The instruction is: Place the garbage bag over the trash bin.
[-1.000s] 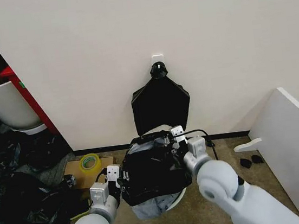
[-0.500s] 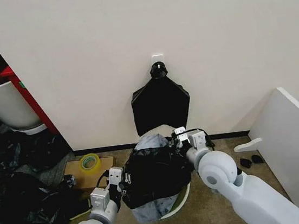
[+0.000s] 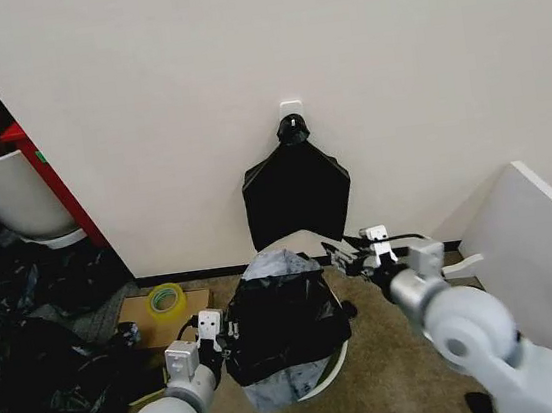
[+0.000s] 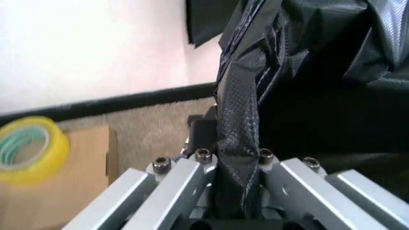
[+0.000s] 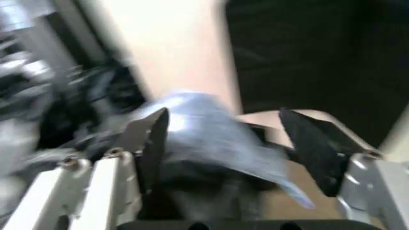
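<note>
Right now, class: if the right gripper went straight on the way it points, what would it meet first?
Probably the garbage bag: the open right gripper faces its pale crumpled top, over the trash bin. Depth is unclear.

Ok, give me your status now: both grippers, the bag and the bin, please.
Left gripper shut on the garbage bag. Right gripper open, beside the bag's far right edge. Bag draped over the trash bin; white rim showing at the near side.

Glossy black garbage bag (image 3: 285, 321), white trash bin (image 3: 328, 367), seemingly grey-blue lining.
</note>
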### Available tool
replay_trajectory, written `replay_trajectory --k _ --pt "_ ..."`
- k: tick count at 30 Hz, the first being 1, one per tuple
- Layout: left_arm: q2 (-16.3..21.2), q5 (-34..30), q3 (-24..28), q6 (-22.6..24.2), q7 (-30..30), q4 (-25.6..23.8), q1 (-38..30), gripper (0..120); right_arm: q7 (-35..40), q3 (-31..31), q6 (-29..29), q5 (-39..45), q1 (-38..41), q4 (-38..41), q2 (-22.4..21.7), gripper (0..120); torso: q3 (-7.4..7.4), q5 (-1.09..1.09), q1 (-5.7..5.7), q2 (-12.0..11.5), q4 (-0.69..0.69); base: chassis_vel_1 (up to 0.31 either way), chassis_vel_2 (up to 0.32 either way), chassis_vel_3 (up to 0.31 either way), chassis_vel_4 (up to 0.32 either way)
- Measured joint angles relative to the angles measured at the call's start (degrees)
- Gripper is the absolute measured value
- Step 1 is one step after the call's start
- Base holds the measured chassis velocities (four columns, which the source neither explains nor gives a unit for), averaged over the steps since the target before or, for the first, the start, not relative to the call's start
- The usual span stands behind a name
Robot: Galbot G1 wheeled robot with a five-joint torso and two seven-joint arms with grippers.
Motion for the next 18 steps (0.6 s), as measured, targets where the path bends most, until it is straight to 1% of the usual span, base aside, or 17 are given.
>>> replay_trajectory --k 1,3,4,7,9,10,11,12,13,16,17,18 --pt "0.0 0.0 0.0 0.0 0.0 0.0 0.0 1 0.0 0.0 0.0 0.0 0.0 0.0 0.0 67 0.00 0.00 0.00 0.0 0.00 0.000 0.000 0.000 0.000" --pt "0.7 2.3 0.1 -0.9 2.4 0.1 0.1 1 -3.3 -1.0 -0.1 -0.2 1.6 -0.3 -1.3 79 0.00 0.00 0.00 0.0 0.01 0.000 0.000 0.000 0.000" --pt "0.7 2.3 0.1 -0.9 2.4 0.1 0.1 1 -3.3 -1.0 -0.1 -0.2 1.6 -0.3 -1.3 79 0.00 0.00 0.00 0.0 0.01 0.000 0.000 0.000 0.000" --pt "1.2 4.2 0.1 -1.5 3.8 -0.5 0.8 1 -3.7 -2.6 -0.7 0.1 4.3 -2.5 -1.6 91 0.01 0.00 0.00 0.0 0.02 0.000 0.000 0.000 0.000" --pt "1.2 4.7 0.1 -1.7 4.0 -0.8 1.2 1 -3.7 -3.1 -1.0 0.2 4.8 -3.2 -1.6 90 0.01 0.00 0.00 0.0 0.02 0.000 0.000 0.000 0.000" --pt "1.1 5.0 0.1 -1.8 4.1 -0.9 1.6 1 -3.5 -3.4 -1.3 0.7 5.0 -3.7 -1.7 84 0.01 0.00 0.00 0.0 0.02 0.000 0.000 0.000 0.000" --pt "1.0 5.2 0.1 -1.9 4.1 -1.0 1.9 1 -3.2 -3.6 -1.7 1.3 5.1 -4.1 -1.7 81 0.01 0.01 0.00 0.0 0.02 0.000 0.000 0.000 0.000" --pt "0.8 5.5 0.1 -2.1 4.1 -1.0 2.3 1 -2.9 -3.8 -2.3 2.7 5.3 -4.8 -1.8 74 0.01 0.00 0.00 0.0 0.02 0.000 0.000 0.000 0.000" --pt "0.8 5.5 0.1 -2.1 4.1 -1.0 2.3 1 -2.9 -3.8 -2.3 2.7 5.3 -4.8 -1.8 74 0.01 0.00 0.00 0.0 0.02 0.000 0.000 0.000 0.000" --pt "0.4 5.8 0.3 -2.2 4.1 -1.1 2.4 1 -2.5 -3.9 -2.6 4.6 5.6 -5.6 -2.1 59 0.01 0.00 0.00 0.0 0.01 0.000 0.000 0.000 0.000" --pt "0.4 5.8 0.3 -2.2 4.1 -1.1 2.4 1 -2.5 -3.9 -2.6 4.6 5.6 -5.6 -2.1 59 0.01 0.00 0.00 0.0 0.01 0.000 0.000 0.000 0.000" --pt "0.3 5.9 0.4 -2.2 4.1 -1.1 2.4 1 -2.4 -3.9 -2.7 4.8 5.8 -5.8 -2.1 55 0.01 0.00 0.00 0.0 0.01 0.000 0.000 0.000 0.000"
